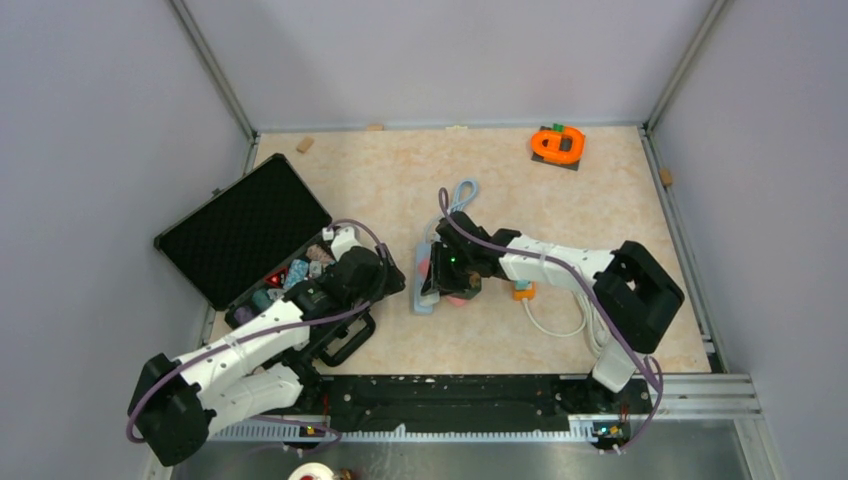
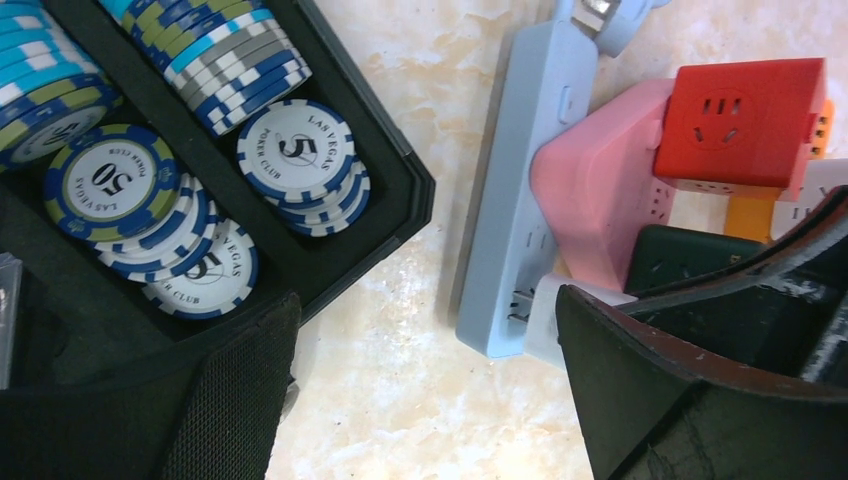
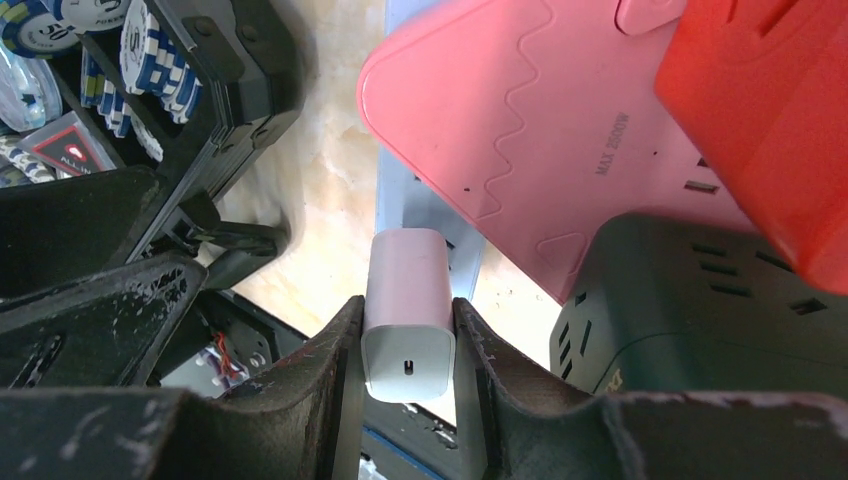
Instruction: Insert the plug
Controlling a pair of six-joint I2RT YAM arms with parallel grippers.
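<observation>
Charger plug (image 3: 408,315), clamped in the right hand (image 3: 406,308), points straight ahead at the blue power strip (image 3: 415,205), which runs lengthwise away from the fingers.

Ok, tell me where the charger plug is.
Right wrist view, centre: charger plug gripped in the right hand, at the blue power strip, beside the pink block.

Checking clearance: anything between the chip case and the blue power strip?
Only bare tabletop lies between the chip case and the blue power strip; the left wrist view shows it.
</observation>
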